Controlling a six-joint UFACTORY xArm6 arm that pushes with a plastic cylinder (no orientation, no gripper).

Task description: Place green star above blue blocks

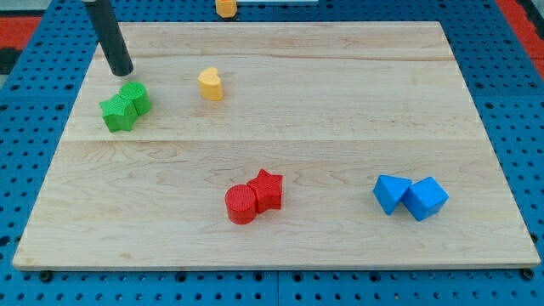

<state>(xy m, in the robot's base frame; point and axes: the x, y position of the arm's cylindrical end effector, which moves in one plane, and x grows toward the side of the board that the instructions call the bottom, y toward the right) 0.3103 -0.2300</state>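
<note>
1. You see one part of the robot only: a straight rod point(109, 36).
2. The rod is dark, near black, round in section and smooth.
3. A faint lengthwise sheen marks its surface.
4. My tip point(121, 70) ends blunt and rounded, in the same dark colour.
5. The rod's upper part is cut off by the view's top.
</note>
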